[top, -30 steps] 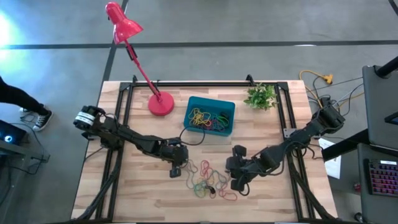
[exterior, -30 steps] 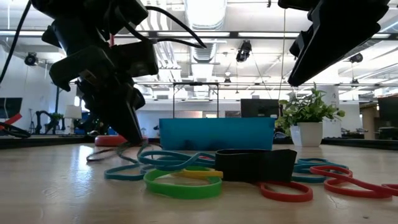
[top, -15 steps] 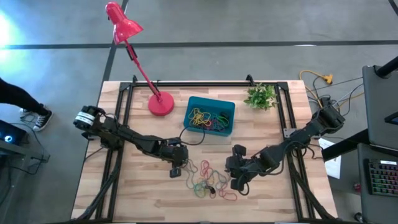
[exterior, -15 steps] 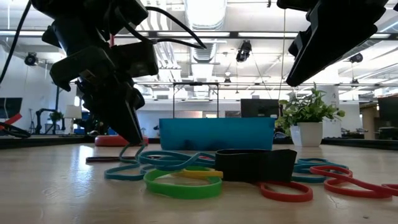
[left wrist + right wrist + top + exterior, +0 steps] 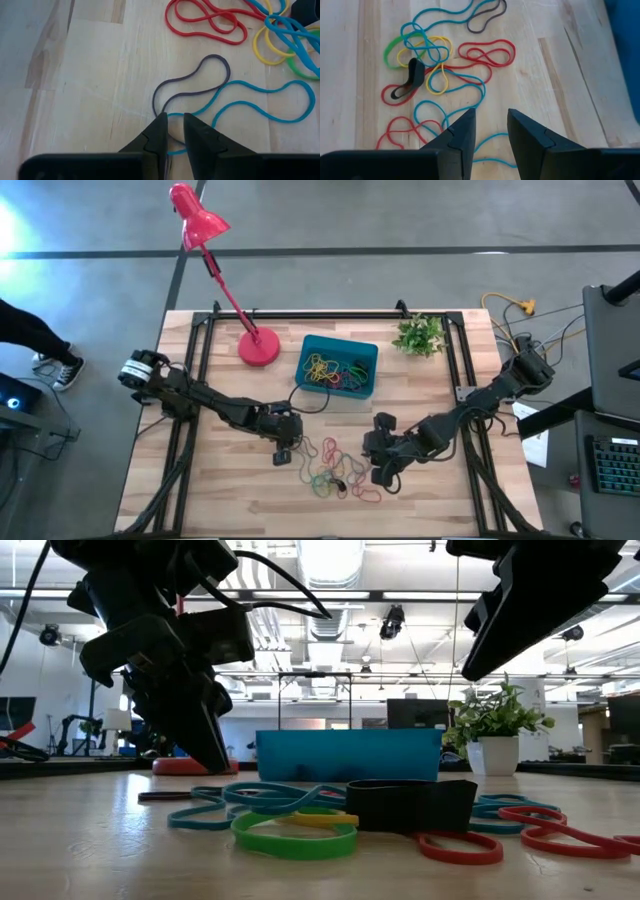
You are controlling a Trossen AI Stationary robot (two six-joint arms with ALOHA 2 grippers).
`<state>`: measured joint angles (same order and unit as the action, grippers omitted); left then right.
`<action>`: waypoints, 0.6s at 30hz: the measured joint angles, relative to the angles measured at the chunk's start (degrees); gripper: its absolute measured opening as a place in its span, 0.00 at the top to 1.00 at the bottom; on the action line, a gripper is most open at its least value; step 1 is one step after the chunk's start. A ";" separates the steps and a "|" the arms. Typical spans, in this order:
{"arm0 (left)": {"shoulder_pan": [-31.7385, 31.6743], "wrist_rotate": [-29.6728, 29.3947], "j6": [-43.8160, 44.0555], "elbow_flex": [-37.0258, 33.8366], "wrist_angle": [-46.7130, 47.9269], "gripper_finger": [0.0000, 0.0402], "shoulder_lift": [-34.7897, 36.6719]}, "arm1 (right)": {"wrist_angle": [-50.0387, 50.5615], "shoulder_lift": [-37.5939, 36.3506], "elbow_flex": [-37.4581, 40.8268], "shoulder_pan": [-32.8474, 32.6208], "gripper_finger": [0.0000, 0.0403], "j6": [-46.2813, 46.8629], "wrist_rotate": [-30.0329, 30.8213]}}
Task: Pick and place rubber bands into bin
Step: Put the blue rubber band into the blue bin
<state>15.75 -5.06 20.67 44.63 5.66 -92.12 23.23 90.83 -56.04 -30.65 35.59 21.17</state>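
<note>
left end effector (image 5: 174,131) slightly spread, teal rubber band (image 5: 250,100) and dark purple rubber band (image 5: 192,82) at fingertips on table (image 5: 90,75), right end effector (image 5: 489,131) spread over rubber-band pile (image 5: 440,65)

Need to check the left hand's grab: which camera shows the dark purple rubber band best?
The left wrist view: the dark purple rubber band lies whole on the wood, one end at the left hand. The right wrist view shows it small and far off; the high view barely resolves it; low view, edge-on.

Red, teal, yellow, green and black rubber bands (image 5: 335,470) lie on pale wood; the bin (image 5: 338,366) is teal-blue.
</note>
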 joint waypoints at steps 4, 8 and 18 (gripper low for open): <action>0.00 0.00 0.02 0.09 0.06 0.98 0.00 | 0.14 0.02 0.34 0.00 0.75 0.07 -0.02; 0.00 0.00 0.05 0.34 -0.15 0.99 0.08 | 0.10 0.02 0.34 0.00 0.75 0.22 -0.03; 0.00 -0.03 0.07 0.36 -0.66 1.00 3.98 | 0.03 0.02 0.34 -0.09 0.75 0.44 -0.09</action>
<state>15.75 -5.09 20.73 44.99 4.99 -88.14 23.27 90.85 -55.70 -30.74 36.03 21.08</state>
